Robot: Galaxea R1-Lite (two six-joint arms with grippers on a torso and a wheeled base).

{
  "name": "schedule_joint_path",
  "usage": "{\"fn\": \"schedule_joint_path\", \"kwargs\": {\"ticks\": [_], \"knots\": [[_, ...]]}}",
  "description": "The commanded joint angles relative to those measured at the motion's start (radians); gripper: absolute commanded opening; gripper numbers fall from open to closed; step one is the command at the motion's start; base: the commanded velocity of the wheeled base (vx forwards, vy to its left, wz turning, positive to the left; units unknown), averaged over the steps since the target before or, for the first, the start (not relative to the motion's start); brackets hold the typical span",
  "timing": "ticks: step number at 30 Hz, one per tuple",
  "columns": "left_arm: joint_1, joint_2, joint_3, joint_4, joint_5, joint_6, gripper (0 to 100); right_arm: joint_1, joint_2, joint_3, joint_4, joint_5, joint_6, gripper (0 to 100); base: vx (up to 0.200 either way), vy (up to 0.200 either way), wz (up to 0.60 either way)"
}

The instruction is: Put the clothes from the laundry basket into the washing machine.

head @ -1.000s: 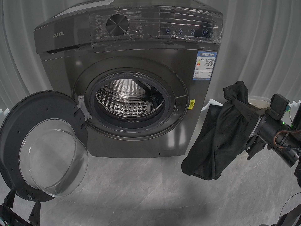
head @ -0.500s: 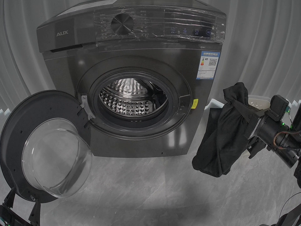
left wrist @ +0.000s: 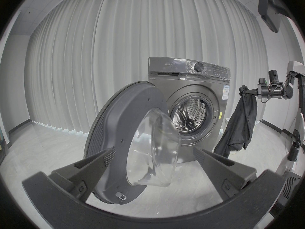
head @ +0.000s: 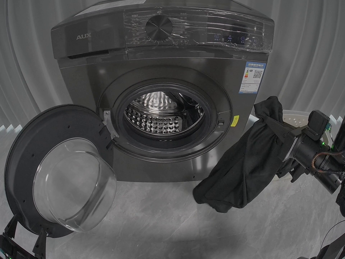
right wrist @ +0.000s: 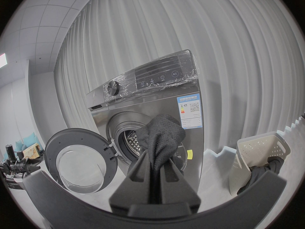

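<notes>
The grey washing machine (head: 161,65) stands with its round door (head: 61,169) swung wide to the left and its steel drum (head: 163,114) bare. My right gripper (head: 284,133) is shut on the top of a black garment (head: 248,159), which hangs right of the machine's front, its lower end near the floor. The right wrist view has the garment (right wrist: 160,134) pinched between the fingers (right wrist: 139,175). The white laundry basket (head: 298,117) stands behind it, more dark clothing (right wrist: 263,172) inside. My left gripper (left wrist: 155,172) stays open and low, near the door.
Pleated grey curtains close off the back. The open door (left wrist: 127,143) juts out over the smooth grey floor left of the machine. Bare floor lies in front of the opening.
The whole head view has shifted, so the machine sits further right in the picture. The garment's hanging end has swung left toward the machine's front. My left gripper looks unchanged.
</notes>
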State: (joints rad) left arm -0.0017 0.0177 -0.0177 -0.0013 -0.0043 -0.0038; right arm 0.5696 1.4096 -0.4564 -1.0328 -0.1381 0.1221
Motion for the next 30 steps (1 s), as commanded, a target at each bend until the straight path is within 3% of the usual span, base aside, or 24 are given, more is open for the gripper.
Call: {"fn": "schedule_joint_path", "kwargs": {"ticks": [1, 16, 20, 23, 24, 25, 26, 30], "knots": [[0.000, -0.018, 0.016, 0.000, 0.000, 0.001, 100, 0.039, 0.003, 0.007, -0.001, 0.000, 0.001, 0, 0.000, 0.000, 0.00], [0.002, -0.018, 0.016, -0.002, 0.000, 0.008, 100, 0.121, 0.149, -0.059, -0.046, 0.009, -0.001, 0, 0.000, 0.000, 0.00], [0.002, -0.018, 0.016, -0.011, 0.000, 0.041, 100, 0.135, 0.184, -0.079, -0.053, 0.012, 0.001, 0, 0.000, 0.000, 0.00], [0.000, -0.008, -0.025, -0.020, -0.017, 0.030, 100, 0.148, 0.207, -0.090, -0.055, 0.009, 0.004, 0, 0.000, 0.000, 0.00], [-0.001, 0.022, -0.128, -0.005, -0.046, 0.025, 100, 0.151, 0.233, -0.102, -0.062, 0.011, 0.004, 0, 0.000, 0.000, 0.00], [-0.001, 0.031, -0.142, -0.002, -0.051, 0.025, 100, 0.151, 0.239, -0.105, -0.066, 0.011, 0.004, 0, 0.000, 0.000, 0.00], [-0.006, 0.107, -0.183, 0.007, -0.088, 0.030, 100, 0.154, 0.275, -0.131, -0.089, 0.014, 0.004, 0, 0.000, 0.000, 0.00], [-0.012, 0.274, -0.191, -0.013, -0.197, 0.048, 100, 0.177, 0.353, -0.200, -0.159, 0.015, 0.016, 0, 0.000, 0.000, 0.00]]}}
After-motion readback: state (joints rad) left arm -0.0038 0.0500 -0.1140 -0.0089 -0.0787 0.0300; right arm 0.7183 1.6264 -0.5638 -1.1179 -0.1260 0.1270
